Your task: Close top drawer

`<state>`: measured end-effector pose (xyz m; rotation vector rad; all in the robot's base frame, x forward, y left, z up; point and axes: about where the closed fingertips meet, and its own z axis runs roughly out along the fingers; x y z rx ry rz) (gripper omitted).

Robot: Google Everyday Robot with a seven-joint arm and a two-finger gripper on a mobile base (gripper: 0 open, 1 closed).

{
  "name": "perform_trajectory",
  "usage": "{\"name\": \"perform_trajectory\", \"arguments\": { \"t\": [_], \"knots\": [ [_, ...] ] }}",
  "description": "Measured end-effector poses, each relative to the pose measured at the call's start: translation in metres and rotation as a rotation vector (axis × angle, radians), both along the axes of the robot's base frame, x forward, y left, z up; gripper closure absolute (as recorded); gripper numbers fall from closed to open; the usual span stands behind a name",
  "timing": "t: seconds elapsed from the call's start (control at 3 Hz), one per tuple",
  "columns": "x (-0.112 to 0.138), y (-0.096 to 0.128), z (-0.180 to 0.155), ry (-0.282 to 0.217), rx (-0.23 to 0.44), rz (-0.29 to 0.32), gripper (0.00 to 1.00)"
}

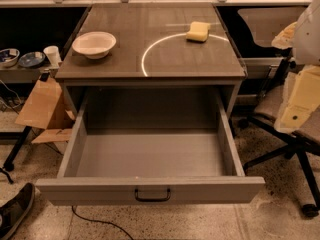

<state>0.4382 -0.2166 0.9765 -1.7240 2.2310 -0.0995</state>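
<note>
The top drawer [150, 156] of the grey cabinet is pulled far out toward me and is empty inside. Its plain grey front panel [90, 190] is nearest me, with a small dark bail handle [152, 195] at its centre. My arm shows as white and cream parts at the right edge of the view. The gripper [296, 106] hangs there, to the right of the drawer and well apart from it and its handle. No other drawers show.
On the cabinet top [165, 59] sit a white bowl [94, 44] at left and a yellow sponge [198, 31] at back right. An office chair [292, 151] stands at right. Cardboard [42, 106], a shoe [15, 211] and a floor cable [95, 221] lie at left.
</note>
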Motion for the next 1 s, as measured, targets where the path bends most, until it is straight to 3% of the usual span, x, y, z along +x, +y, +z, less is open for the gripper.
{"name": "perform_trajectory", "arguments": {
  "t": [0.33, 0.67, 1.0],
  "knots": [
    [0.0, 0.0, 0.0, -0.001, 0.0, 0.0, 0.0],
    [-0.019, -0.02, 0.031, -0.073, 0.011, -0.022, 0.0],
    [-0.032, -0.014, 0.048, -0.1, -0.02, 0.08, 0.0]
  ]
}}
